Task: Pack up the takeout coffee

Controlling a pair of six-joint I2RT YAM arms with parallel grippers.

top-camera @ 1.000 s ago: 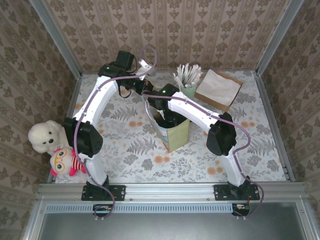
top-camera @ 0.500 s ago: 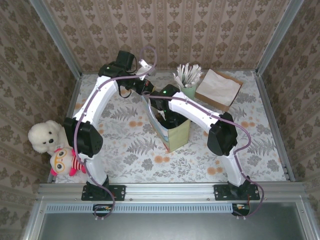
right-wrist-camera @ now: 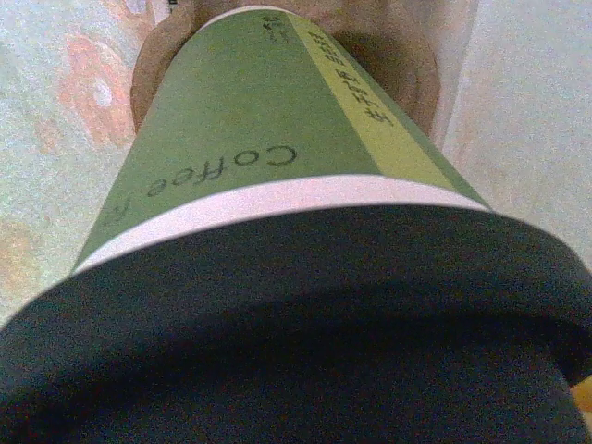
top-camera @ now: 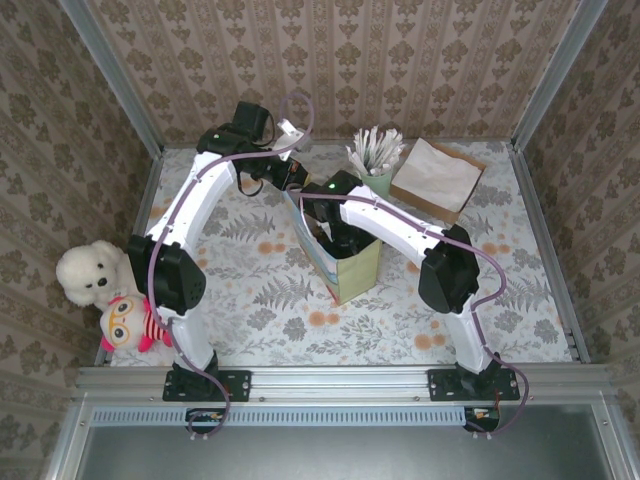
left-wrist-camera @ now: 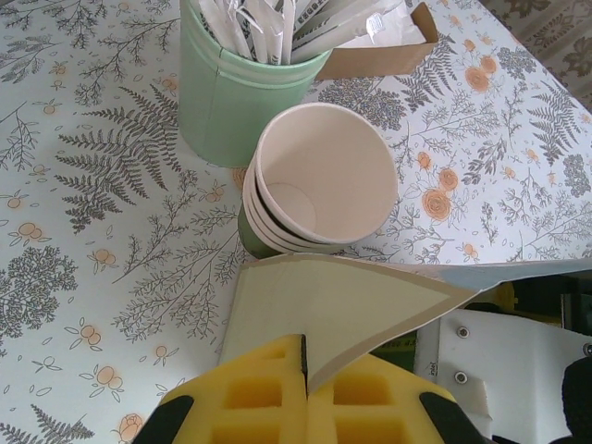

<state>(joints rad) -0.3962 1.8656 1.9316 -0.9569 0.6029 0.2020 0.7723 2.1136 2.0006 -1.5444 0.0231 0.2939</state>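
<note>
The takeout coffee, a green cup with a black lid, sits close up in the right wrist view, its base down inside the paper bag. My right gripper reaches into the bag's open top and is closed round the cup; its fingers are hidden. My left gripper is shut on the bag's pale flap, with the yellow pads pinching the edge. It holds the bag's far rim.
A stack of lidless cream-lined cups and a pale-green cup of white sticks stand just behind the bag. A cardboard box of napkins sits at the back right. Plush toys lie at the left edge.
The right arm has shifted slightly, its elbow moving right and its wrist sinking a little further into the bag. The left arm keeps hold of the flap.
</note>
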